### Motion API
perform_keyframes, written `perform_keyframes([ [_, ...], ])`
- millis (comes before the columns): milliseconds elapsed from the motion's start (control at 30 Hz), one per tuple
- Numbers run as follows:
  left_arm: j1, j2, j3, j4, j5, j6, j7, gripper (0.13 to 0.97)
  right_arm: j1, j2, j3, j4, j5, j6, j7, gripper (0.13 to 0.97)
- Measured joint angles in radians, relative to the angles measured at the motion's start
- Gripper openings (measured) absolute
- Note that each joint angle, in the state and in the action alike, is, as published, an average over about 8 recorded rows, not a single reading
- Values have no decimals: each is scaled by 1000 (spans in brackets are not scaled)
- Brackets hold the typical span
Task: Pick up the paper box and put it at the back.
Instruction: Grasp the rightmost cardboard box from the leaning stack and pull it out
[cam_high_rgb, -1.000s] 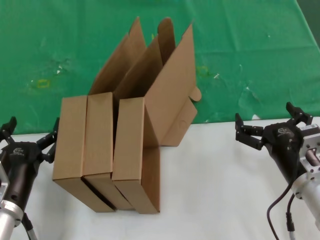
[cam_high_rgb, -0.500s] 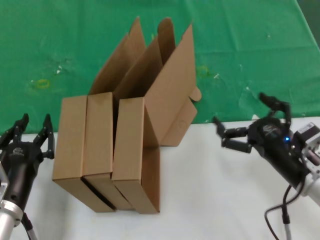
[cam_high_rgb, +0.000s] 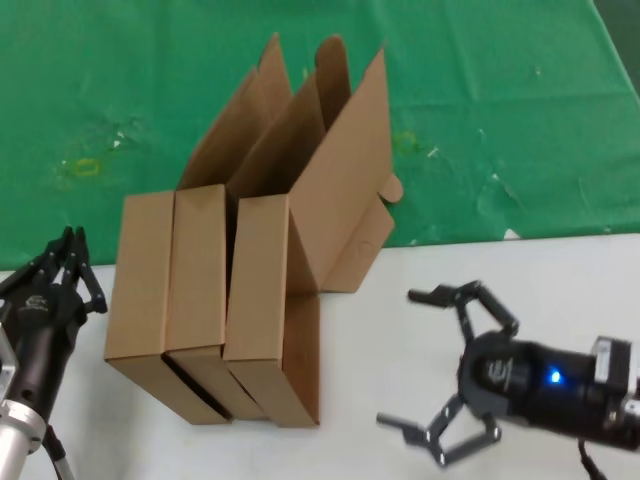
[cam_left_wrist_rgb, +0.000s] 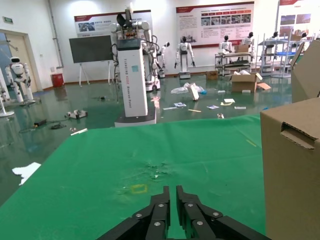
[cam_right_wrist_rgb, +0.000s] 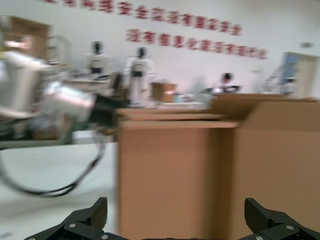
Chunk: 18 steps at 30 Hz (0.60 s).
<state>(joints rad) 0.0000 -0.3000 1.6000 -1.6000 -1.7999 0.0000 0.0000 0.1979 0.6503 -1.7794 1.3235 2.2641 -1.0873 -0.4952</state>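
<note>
Here the right end effector (cam_high_rgb: 437, 365) gapes released on bare white tabletop (cam_high_rgb: 400, 330) beside the rightmost paper box (cam_high_rgb: 272, 310); left end effector (cam_high_rgb: 68, 262) clenched.

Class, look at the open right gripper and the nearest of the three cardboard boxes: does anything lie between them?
Nothing visible does. The right gripper is open over bare white table, facing the rightmost paper box. The left gripper is shut beside the leftmost box.

paper box (cam_high_rgb: 262, 305) | brown cardboard, on edge, lid open | back (cam_high_rgb: 120, 90) | green cloth
</note>
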Motion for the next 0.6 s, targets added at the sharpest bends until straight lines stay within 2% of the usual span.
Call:
perform_keyframes([
  [200,0,0,0,0,0,0,0,172,42,-30,-47,-31,-84,-75,-12,966],
  [600,0,0,0,0,0,0,0,146,167,-161,-139,-127,-247,-75,-20,966],
])
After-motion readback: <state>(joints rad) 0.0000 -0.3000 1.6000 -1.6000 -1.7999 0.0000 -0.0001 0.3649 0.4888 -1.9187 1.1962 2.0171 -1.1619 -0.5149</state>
